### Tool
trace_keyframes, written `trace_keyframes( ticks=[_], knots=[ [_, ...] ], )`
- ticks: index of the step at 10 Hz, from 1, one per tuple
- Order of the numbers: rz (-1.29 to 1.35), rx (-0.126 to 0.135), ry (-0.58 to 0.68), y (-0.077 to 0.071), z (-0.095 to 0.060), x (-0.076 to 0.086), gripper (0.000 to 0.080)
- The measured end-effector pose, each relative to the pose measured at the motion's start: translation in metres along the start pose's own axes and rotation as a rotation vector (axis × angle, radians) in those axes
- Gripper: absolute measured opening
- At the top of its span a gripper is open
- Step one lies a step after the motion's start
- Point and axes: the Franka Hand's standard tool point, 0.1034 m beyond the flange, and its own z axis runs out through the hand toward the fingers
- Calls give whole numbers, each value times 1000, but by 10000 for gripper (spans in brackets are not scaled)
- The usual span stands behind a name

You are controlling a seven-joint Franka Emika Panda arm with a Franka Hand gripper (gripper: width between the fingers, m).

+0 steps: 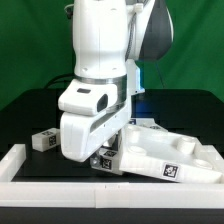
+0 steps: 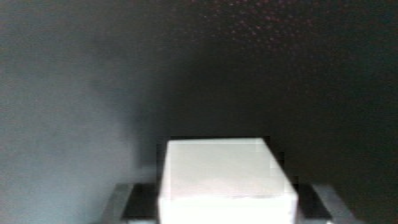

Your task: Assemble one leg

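Observation:
In the wrist view a white block, the leg, fills the space between my two dark fingers, which press on its sides. My gripper is shut on it above the black table. In the exterior view the gripper is low over the table, mostly hidden behind the arm's white wrist. A tagged white piece shows just under it, beside the near edge of the large white panel. Whether it touches the panel is hidden. A second small tagged white leg lies on the table at the exterior view's left.
A raised white border runs along the front and the left of the black table. The large panel with its tags takes up the exterior view's right. The arm's body blocks the middle of the scene.

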Motion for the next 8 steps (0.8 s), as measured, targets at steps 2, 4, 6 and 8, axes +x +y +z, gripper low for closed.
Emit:
trace_keyframes(
  ticks=[2, 4, 6, 8],
  knots=[
    [0, 0, 0, 0, 0, 0, 284],
    [0, 0, 0, 0, 0, 0, 284],
    [3, -1, -2, 1, 0, -3, 285],
    [14, 1, -9, 6, 0, -9, 285]
  ],
)
